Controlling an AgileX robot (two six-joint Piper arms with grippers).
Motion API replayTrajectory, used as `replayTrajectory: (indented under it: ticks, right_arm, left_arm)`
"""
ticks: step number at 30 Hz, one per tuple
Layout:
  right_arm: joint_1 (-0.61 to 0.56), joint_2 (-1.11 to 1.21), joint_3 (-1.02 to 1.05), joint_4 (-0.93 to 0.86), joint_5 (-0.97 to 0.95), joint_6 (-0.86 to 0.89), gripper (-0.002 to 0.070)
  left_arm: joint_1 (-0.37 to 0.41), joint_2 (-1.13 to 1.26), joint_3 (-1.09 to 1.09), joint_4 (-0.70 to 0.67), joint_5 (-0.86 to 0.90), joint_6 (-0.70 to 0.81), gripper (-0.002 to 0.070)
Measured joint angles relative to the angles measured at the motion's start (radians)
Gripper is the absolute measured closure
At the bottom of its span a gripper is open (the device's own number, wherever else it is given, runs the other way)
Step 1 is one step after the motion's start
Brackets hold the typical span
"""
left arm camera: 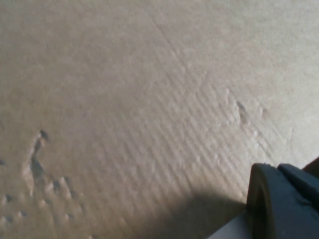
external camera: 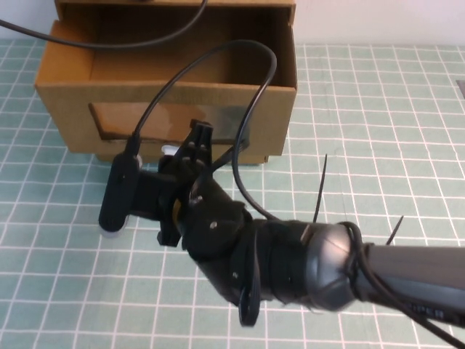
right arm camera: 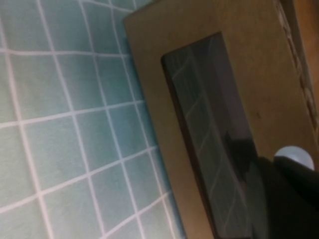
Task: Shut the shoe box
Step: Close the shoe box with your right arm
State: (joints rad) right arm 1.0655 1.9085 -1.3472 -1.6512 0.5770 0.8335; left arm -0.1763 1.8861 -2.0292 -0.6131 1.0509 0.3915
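Note:
The shoe box point(external camera: 73, 109) is brown cardboard and stands at the far side of the mat, its drawer pulled out towards me from the sleeve point(external camera: 174, 9). Its front has a clear window point(external camera: 123, 120) with a small white pull tab point(external camera: 170, 150) below it. My right gripper point(external camera: 199, 129) looks shut and empty, its tip against the drawer front right beside the tab. The right wrist view shows the drawer front point(right arm camera: 249, 74), the window point(right arm camera: 209, 124) and the tab point(right arm camera: 294, 155). My left gripper point(left arm camera: 286, 201) shows only in its wrist view, pressed close to bare cardboard point(left arm camera: 124, 99).
A green grid mat point(external camera: 363, 109) covers the table. Black cables point(external camera: 254, 51) arch over the open drawer, one from the right arm and one from the left edge of the high view. The right arm point(external camera: 327, 269) fills the near middle and right. Open mat lies left and right of the box.

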Motion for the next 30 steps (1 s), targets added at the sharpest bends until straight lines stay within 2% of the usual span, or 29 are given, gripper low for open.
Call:
replayTrajectory:
  ticks: [18,30]
  right_arm:
    - [-0.142,0.026,-0.033,0.002,-0.113,0.006,0.069]
    - [-0.188,0.109,-0.188,0.016,-0.146,0.005,0.0691]
  left_arm:
    - [0.0,0.01,-0.002,-0.015,0.021,0.0,0.068]
    - [0.0,0.015,-0.008,-0.058,0.03,0.043,0.068]
